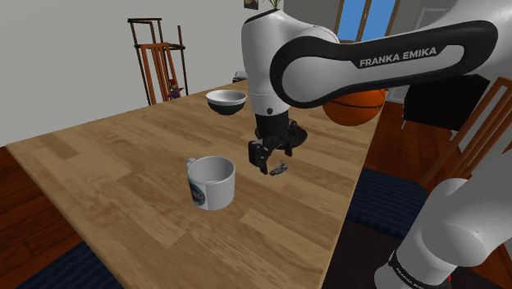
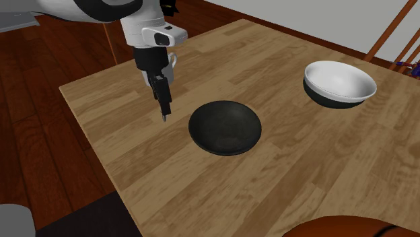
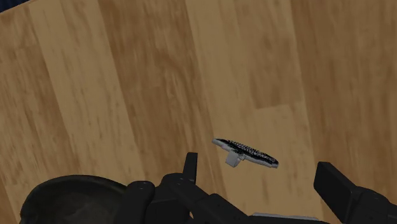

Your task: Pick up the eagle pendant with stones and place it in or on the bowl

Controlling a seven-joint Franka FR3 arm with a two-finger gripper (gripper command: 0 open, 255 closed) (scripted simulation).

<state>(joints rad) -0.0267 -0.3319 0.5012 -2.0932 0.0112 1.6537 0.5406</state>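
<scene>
A white robot arm's black fingers point(image 3: 336, 183) hang low over a light wooden counter point(image 1: 123, 164), standing wide apart and gripping nothing. Between them, touching neither, the small dark stone-studded eagle pendant point(image 3: 245, 151) lies on the wood. A round matte black bowl point(image 2: 225, 127) sits near it. A dark bowl with a white inside point(image 2: 338, 83) rests well apart, and a white printed mug point(image 1: 211, 182) stands near the fingers.

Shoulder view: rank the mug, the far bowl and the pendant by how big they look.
1. mug: looks largest, but it sits nearer the camera than the bowl, so true size is unsure.
2. bowl.
3. pendant: clearly the smallest.
</scene>
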